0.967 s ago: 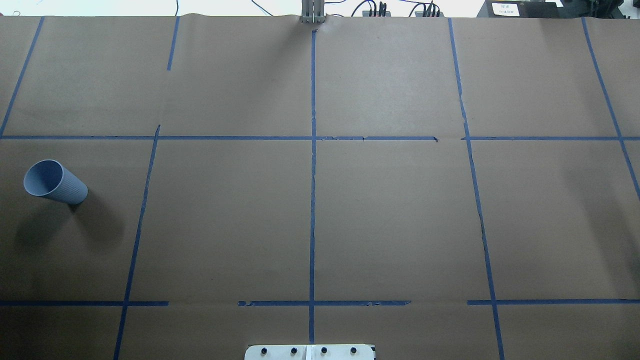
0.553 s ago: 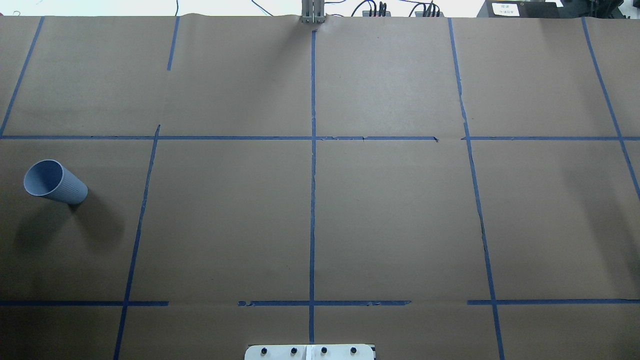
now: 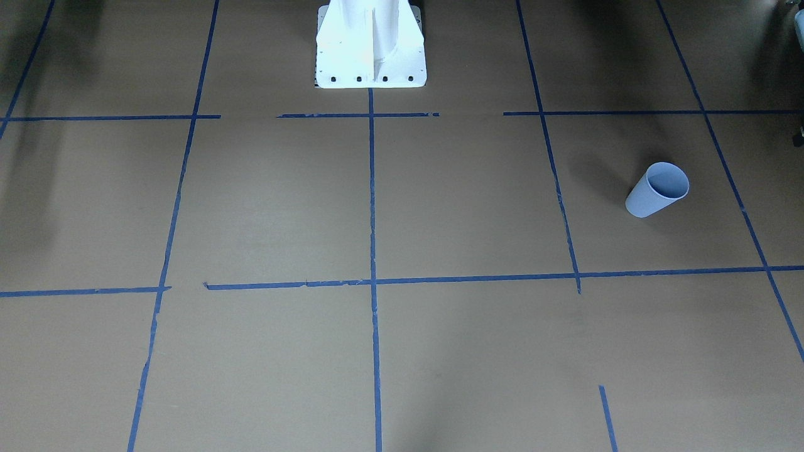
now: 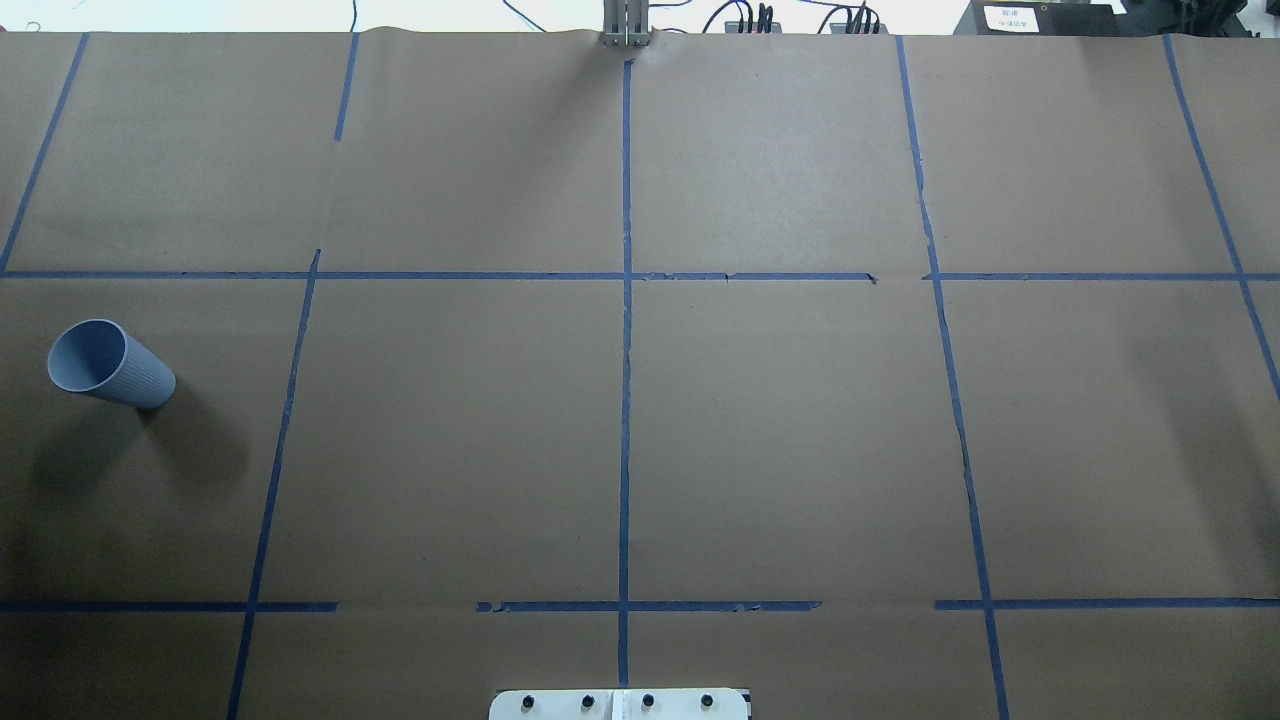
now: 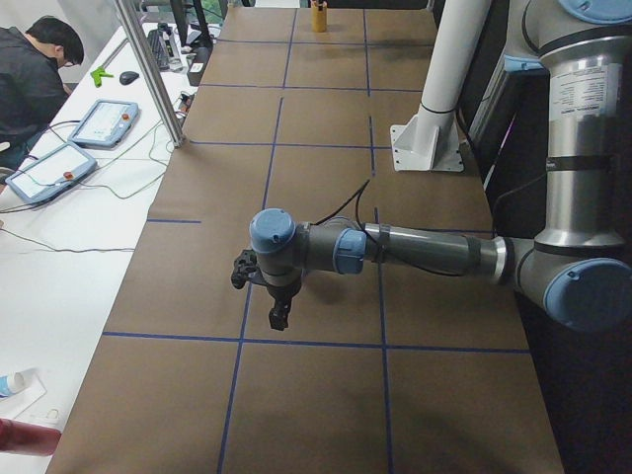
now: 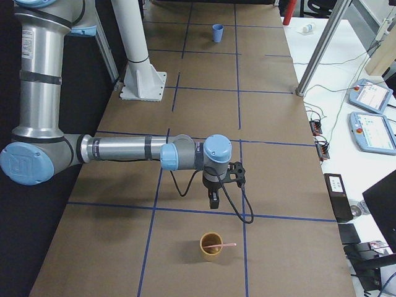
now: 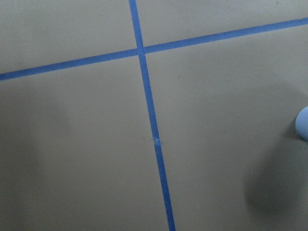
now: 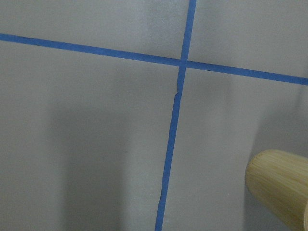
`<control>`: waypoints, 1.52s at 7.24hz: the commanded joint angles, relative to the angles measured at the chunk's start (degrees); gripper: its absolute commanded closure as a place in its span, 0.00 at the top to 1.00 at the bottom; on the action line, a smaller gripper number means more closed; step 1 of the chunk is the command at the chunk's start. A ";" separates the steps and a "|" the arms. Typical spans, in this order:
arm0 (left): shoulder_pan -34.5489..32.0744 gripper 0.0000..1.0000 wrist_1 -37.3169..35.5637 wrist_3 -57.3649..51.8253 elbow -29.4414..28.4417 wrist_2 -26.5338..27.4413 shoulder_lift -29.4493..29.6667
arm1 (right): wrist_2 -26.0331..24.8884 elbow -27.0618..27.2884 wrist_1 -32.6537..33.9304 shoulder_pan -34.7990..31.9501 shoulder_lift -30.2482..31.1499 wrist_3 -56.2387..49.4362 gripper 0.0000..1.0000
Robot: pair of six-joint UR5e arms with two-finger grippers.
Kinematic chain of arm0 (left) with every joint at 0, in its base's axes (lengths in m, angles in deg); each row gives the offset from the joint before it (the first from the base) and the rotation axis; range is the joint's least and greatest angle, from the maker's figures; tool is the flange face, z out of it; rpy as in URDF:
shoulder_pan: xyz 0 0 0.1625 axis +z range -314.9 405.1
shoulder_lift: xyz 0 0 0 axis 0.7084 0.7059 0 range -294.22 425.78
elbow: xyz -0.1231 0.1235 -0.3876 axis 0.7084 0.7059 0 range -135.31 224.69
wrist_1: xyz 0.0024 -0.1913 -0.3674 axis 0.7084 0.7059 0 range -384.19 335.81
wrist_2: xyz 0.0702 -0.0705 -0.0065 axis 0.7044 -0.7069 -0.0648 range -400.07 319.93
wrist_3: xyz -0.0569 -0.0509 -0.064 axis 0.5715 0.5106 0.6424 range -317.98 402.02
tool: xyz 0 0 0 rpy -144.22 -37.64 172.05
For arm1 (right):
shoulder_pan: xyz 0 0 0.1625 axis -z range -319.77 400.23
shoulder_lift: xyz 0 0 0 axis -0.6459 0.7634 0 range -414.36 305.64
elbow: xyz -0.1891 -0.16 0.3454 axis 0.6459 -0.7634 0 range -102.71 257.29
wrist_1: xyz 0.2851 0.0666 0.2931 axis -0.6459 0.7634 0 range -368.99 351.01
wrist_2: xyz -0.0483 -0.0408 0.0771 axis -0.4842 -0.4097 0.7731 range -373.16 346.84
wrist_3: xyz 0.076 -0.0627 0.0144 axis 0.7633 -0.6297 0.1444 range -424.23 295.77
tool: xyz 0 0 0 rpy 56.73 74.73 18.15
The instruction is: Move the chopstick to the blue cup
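Chopstick (image 6: 223,246), thin and pinkish, rests on the round rim of a tan cup (image 6: 210,247) with a fine wood-like grain, and one end sticks out past it. The blue cup (image 4: 110,363), tapered and ribbed, stands upright at the opposite end, well apart. The right gripper (image 6: 212,201) and the left gripper (image 5: 278,318) hang above the brown paper (image 4: 780,450). I cannot tell if their jaws are open.

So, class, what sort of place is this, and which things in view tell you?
Most likely a robotics lab test bench: a robot's left arm and right arm at a paper-covered table gridded with blue tape, plus control pendants with cables on a side bench.
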 commanded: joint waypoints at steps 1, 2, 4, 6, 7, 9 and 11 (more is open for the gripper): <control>0.61 1.00 2.31 -0.40 -4.65 -2.13 6.77 | 0.05 0.02 0.00 0.00 -0.03 -0.08 1.00; 0.70 1.00 3.43 -0.49 -5.29 -2.50 6.70 | 0.05 0.02 0.00 0.00 -0.03 -0.08 1.00; 5.14 1.00 4.76 7.78 -3.62 -5.90 6.70 | 0.05 0.02 -0.09 0.08 -0.03 0.01 1.00; 11.82 1.00 16.98 27.01 -2.74 -5.32 3.74 | 0.05 0.02 -0.01 0.17 -0.03 0.01 1.00; 15.16 1.00 23.77 35.37 -2.39 -2.27 1.97 | 0.05 0.02 -0.09 0.17 -0.03 0.01 1.00; 22.21 1.00 28.04 41.07 -2.13 4.50 -0.77 | 0.05 0.02 -0.09 0.17 -0.03 0.01 1.00; 23.27 0.93 28.05 40.99 -2.48 5.05 -0.78 | 0.05 -0.07 0.00 0.17 -0.03 0.01 1.00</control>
